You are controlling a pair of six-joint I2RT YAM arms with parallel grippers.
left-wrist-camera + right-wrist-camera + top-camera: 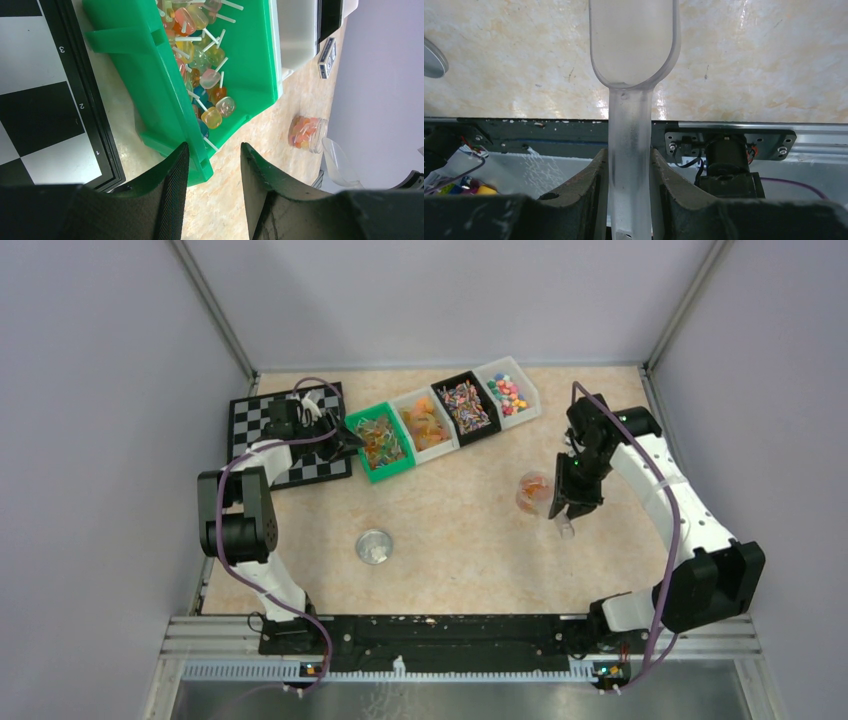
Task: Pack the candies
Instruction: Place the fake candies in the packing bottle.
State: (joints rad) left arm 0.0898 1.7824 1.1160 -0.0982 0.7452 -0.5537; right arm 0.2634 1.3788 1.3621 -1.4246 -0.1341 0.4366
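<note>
Four bins (445, 418) of candies (468, 405) line a beige marbled table (460, 530) inside grey walls (100, 390); the right gripper (629, 170) clamps a clear scoop (634, 45), the left gripper (214, 150) gapes empty.

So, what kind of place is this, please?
Probably a robot lab test cell: grey panel walls enclose the table, the left arm and right arm are mounted on a base rail, and candy bins stand in a row.

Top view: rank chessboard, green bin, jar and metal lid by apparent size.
1. chessboard, partly covered by the left arm but still clearly the largest
2. green bin
3. jar and metal lid: they look about the same size, so not ranked against each other
</note>
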